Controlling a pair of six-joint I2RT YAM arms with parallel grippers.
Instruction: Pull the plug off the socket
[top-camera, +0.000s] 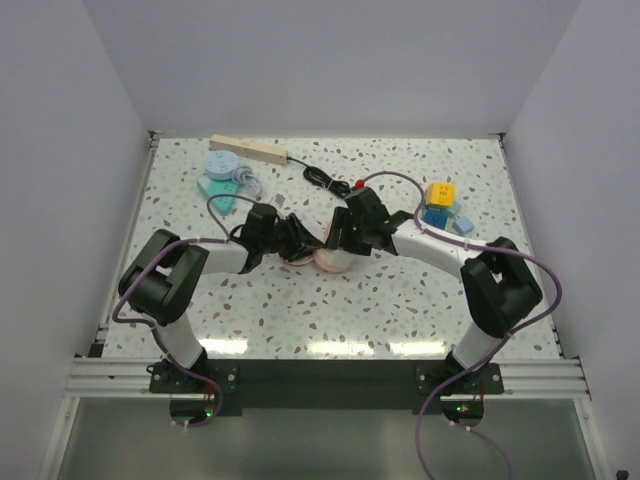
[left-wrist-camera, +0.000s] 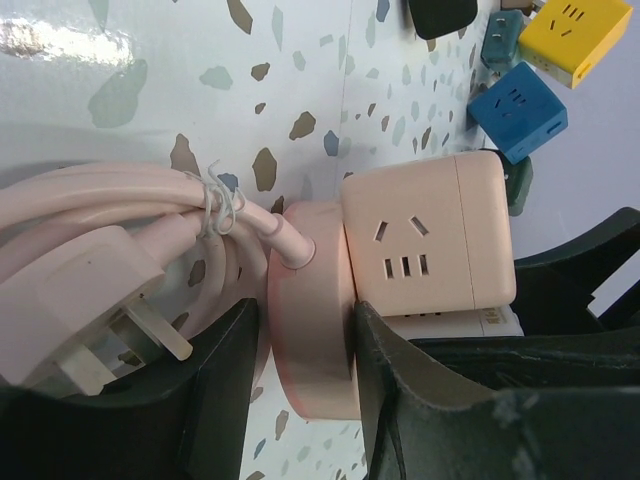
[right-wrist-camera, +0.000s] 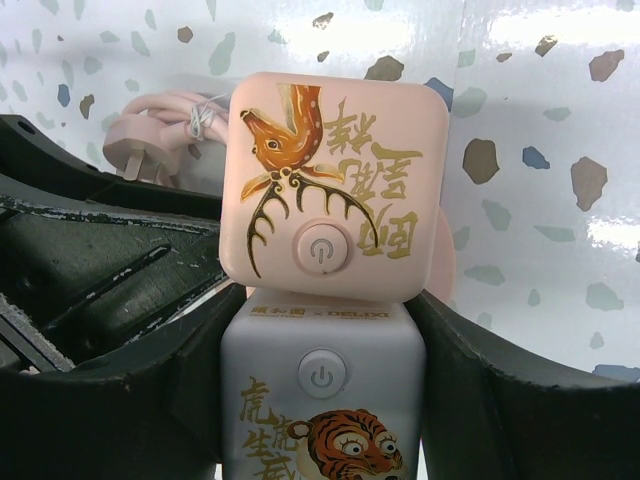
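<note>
Pink plug (left-wrist-camera: 310, 290), clamped by left end effector (left-wrist-camera: 305, 338), seemingly abuts socket (left-wrist-camera: 425, 235).

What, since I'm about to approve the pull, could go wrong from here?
1. The right fingers hold the white tiger cube, not the pink socket cube against it; the cubes may separate instead of the round plug.
2. The tied cord bundle lies beside the left fingers and may snag.

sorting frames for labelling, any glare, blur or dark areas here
Top external: sharp, with bright glare on the table at its near edge. Left wrist: glare top left; pink cube socket and round pink plug sharp, left fingers dark. Right wrist: glare streaks up top; the socket's deer print and white tiger-print cube crisp, right fingers shadowed.
</note>
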